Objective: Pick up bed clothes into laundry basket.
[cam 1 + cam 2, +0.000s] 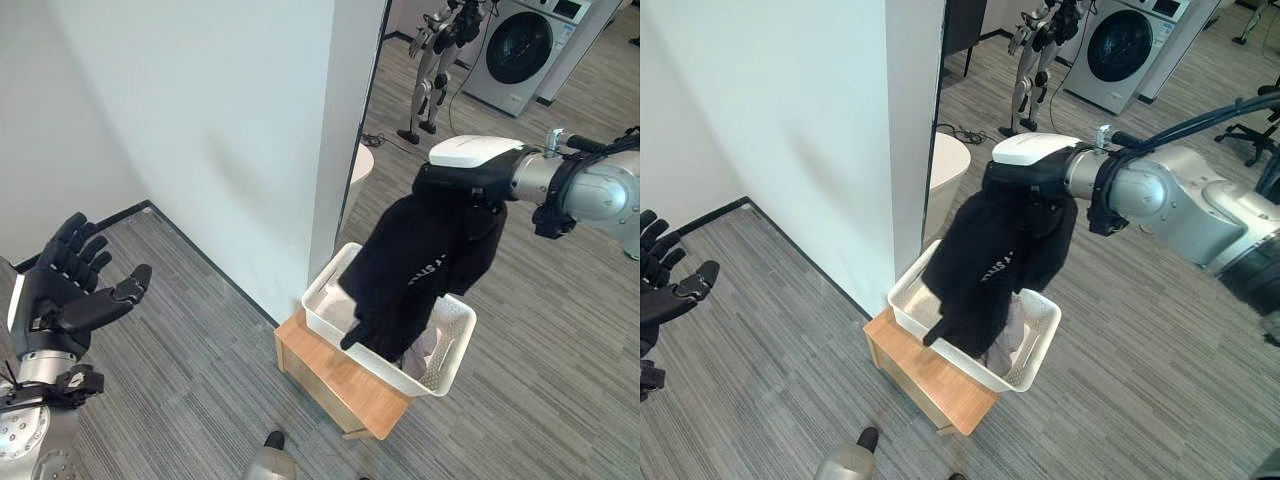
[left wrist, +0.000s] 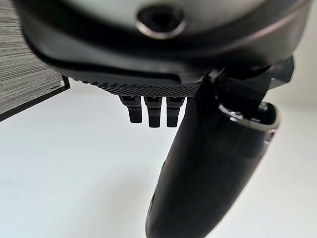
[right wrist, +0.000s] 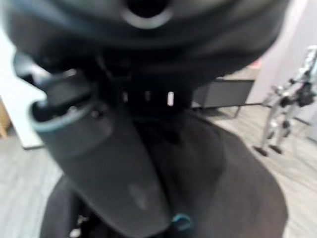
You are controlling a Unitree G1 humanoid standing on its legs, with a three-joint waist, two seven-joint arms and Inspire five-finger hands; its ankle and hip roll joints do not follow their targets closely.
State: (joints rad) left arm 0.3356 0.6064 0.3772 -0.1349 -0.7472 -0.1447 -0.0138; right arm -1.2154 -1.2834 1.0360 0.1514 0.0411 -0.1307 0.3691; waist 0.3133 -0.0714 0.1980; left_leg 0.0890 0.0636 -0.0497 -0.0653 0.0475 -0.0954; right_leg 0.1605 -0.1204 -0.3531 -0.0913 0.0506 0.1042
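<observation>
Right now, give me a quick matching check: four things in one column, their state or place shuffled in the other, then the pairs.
Things
1. left hand
2. right hand
3. black garment
4. basket

States
A. sits on a wooden stand
B. open, holding nothing
C. hangs down, lower end in the basket
D. shut on the garment, above the basket

Pairs: 1-B, 2-D, 3-C, 4-A
</observation>
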